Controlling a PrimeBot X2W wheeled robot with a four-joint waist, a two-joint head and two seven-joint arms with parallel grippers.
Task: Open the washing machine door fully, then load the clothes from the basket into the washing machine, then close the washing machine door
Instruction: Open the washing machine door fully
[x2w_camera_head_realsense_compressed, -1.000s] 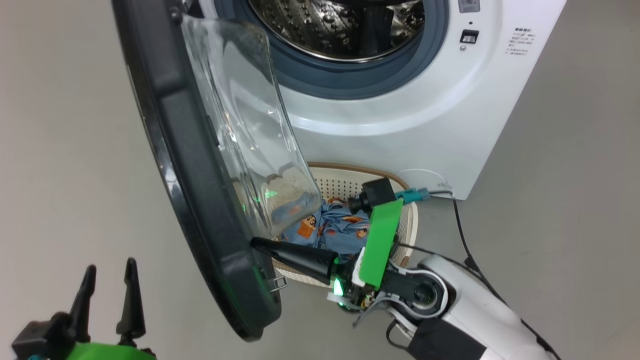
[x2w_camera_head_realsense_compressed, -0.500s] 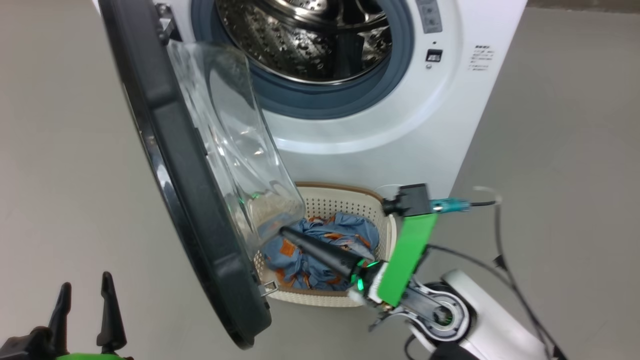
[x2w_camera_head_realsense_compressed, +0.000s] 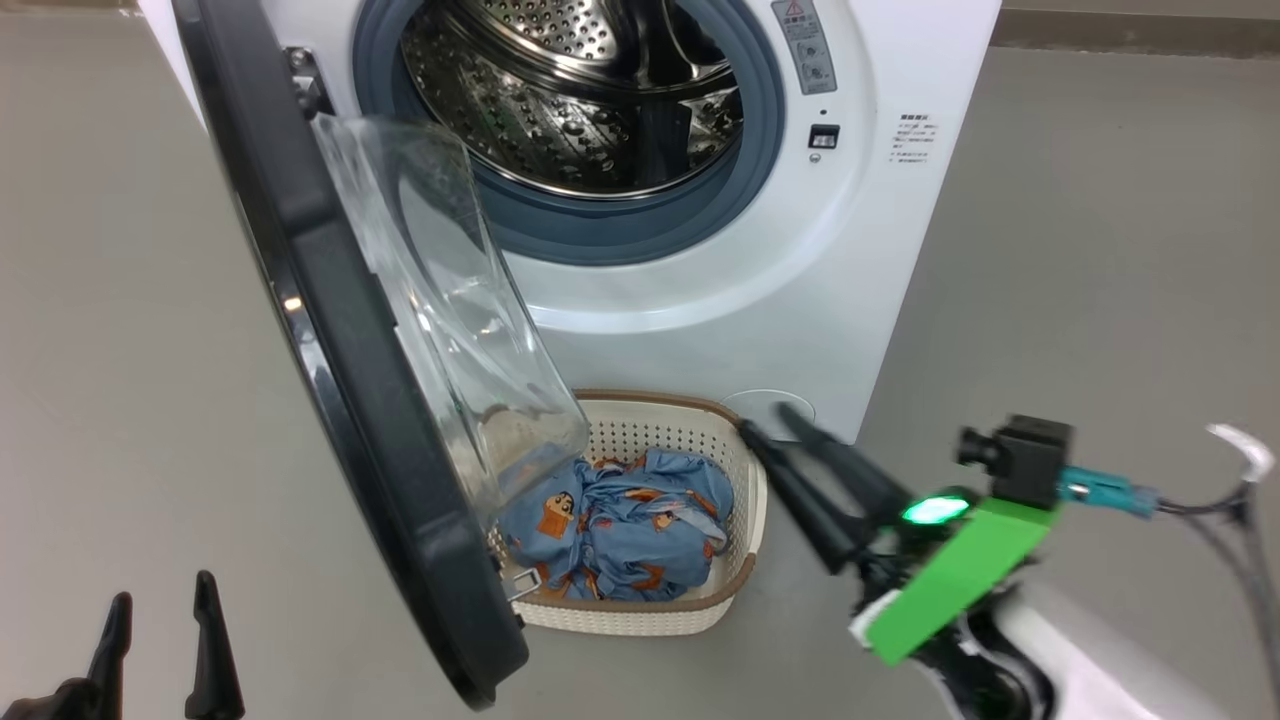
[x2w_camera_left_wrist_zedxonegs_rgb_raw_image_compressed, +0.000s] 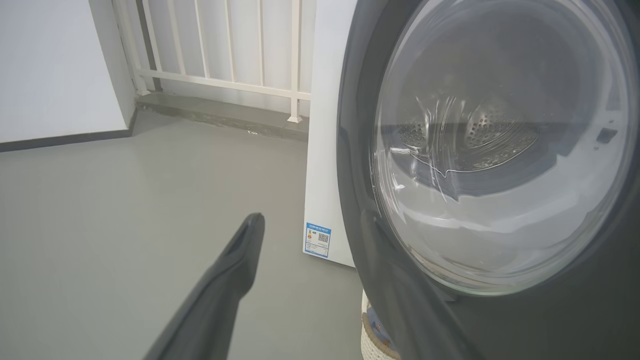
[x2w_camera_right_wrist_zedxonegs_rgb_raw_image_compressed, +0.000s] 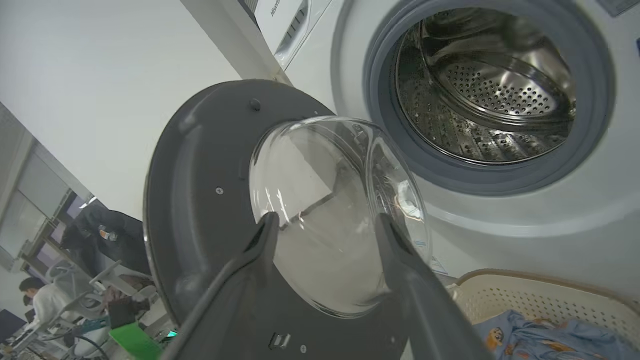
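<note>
My right gripper (x2w_camera_head_realsense_compressed: 767, 418) hangs spread and empty just right of the basket (x2w_camera_head_realsense_compressed: 640, 612), which holds the clothes (x2w_camera_head_realsense_compressed: 620, 520) before the washing machine (x2w_camera_head_realsense_compressed: 900, 250). The washing machine door (x2w_camera_head_realsense_compressed: 350, 400) juts out over the basket's left end, screening it from my left gripper (x2w_camera_head_realsense_compressed: 163, 588), likewise spread.

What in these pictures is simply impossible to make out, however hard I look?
Head view: the left end of the basket is hidden behind the washing machine door.
Head view: the clothes lie bunched, so the number of pieces cannot be told.
Head view: the label print on the washing machine is too small to read.
Head view: the left end effector is cut off by the bottom edge.
</note>
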